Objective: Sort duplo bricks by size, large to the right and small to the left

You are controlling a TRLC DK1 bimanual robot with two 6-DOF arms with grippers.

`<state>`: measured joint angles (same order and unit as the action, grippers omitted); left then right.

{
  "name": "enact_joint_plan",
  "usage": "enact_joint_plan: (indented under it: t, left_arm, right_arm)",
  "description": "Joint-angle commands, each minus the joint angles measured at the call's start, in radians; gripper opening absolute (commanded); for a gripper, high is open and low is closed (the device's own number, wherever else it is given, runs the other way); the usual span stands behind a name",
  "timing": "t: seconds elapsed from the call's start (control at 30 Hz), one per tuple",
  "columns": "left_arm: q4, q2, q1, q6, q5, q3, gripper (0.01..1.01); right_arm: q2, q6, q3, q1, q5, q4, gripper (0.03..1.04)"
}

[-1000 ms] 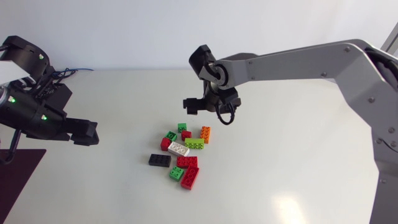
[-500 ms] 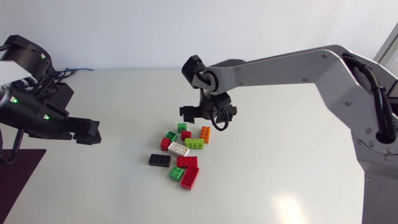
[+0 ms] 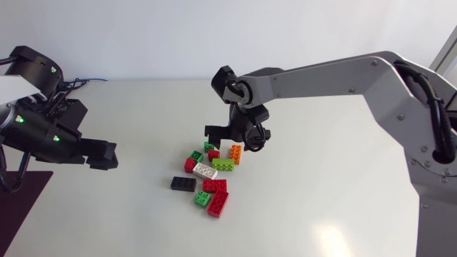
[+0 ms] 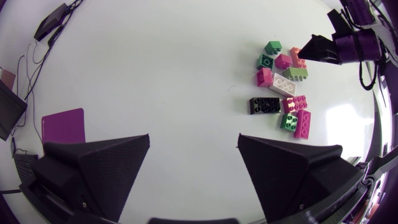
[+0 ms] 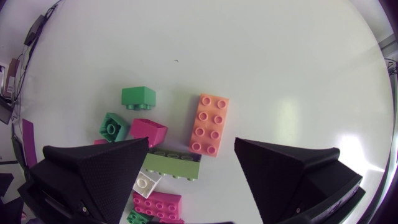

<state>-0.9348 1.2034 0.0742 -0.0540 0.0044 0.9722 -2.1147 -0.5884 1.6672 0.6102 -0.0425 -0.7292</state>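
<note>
Looking down in the head view, we log the brick pile [image 3: 205,171] near the middle of the table [image 3: 321,178]. Our right gripper [image 3: 227,135] hangs over its far edge, by the orange brick [image 3: 235,153]. The left gripper [image 3: 100,153] sits well apart.

Left wrist view: fingers spread wide, nothing between them, pile far ahead.

Right wrist view: fingers apart and empty. The orange brick lies ahead between them, crowded by a lime brick [image 5: 174,163] and a small red brick [image 5: 149,132].

The bricks [image 3: 206,171] cluster midway on the tabletop [image 3: 321,200]. The right pincer [image 3: 232,135] hangs above their far edge. The left pincer [image 3: 102,154] is well to their left.
</note>
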Motion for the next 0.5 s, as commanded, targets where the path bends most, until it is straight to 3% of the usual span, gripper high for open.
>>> enact_joint_plan:
  t: [0.0, 0.47]
  left_arm:
    - [0.008, 0.002, 0.01, 0.026, 0.008, -0.03, 0.987]
    - [0.044, 0.005, 0.009, 0.026, 0.008, -0.067, 0.987]
  right_arm:
    - [-0.05, -0.039, 0.014, -0.018, 0.009, -0.041, 1.0]
    - [-0.179, -0.01, 0.121, -0.046, 0.009, -0.147, 1.0]
